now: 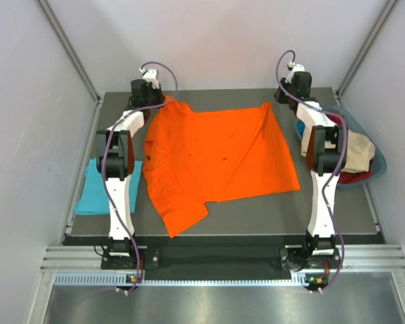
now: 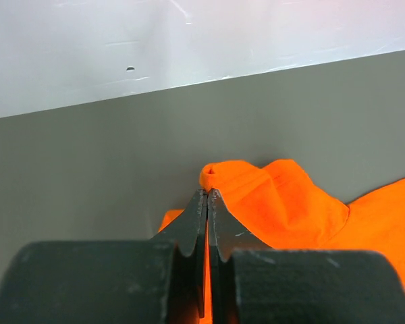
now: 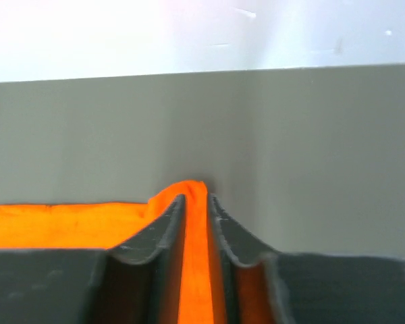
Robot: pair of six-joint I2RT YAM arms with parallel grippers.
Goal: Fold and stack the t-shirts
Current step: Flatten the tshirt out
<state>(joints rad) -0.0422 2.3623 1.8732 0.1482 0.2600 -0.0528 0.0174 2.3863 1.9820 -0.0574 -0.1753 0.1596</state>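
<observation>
L gripper (image 2: 208, 197) clenched on orange shirt (image 1: 216, 152) far-left corner; we reckon pinned for flat spread pre-fold. R gripper (image 3: 196, 202) astride far-right corner, jaws nearly shut; grip: can't tell.

Readable text: we can make out none in any of the three views.
orange t-shirt (image 1: 216, 155): we see a few small dark specks on the cloth, too small for us to read as letters or a mark.
right arm's base (image 1: 315, 260): we see tiny coloured spots on its front edge, too small for us to tell whether they are signs.
</observation>
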